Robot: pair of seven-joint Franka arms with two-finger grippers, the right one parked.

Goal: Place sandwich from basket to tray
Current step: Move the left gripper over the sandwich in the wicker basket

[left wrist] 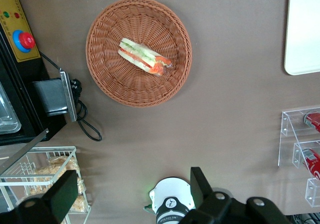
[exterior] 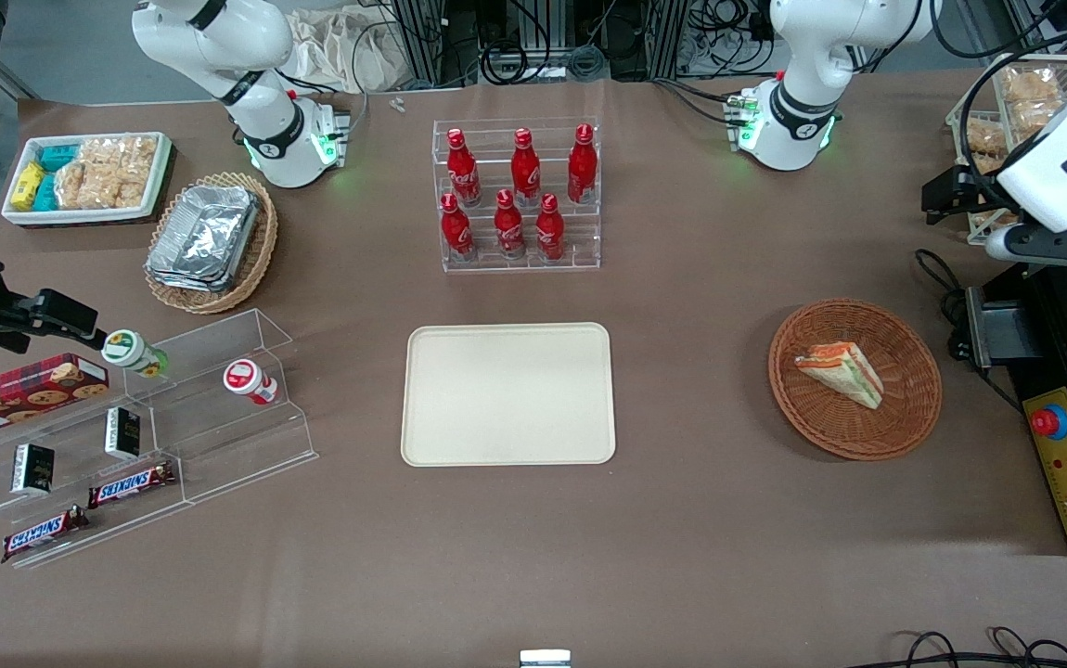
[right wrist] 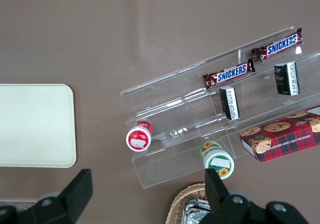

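The sandwich, a clear-wrapped wedge with orange and green filling, lies in the round reddish-brown basket toward the working arm's end of the table. Both also show in the left wrist view, the sandwich lying in the basket. The cream tray lies bare at the table's middle; it also shows in the left wrist view and the right wrist view. My left gripper hangs high above the table edge, farther from the front camera than the basket. It is open and empty.
A clear rack of red cola bottles stands farther from the camera than the tray. A control box with a red button and a wire rack of snacks stand beside the basket. A foil-filled tan basket, a white snack bin and an acrylic shelf are at the parked arm's end.
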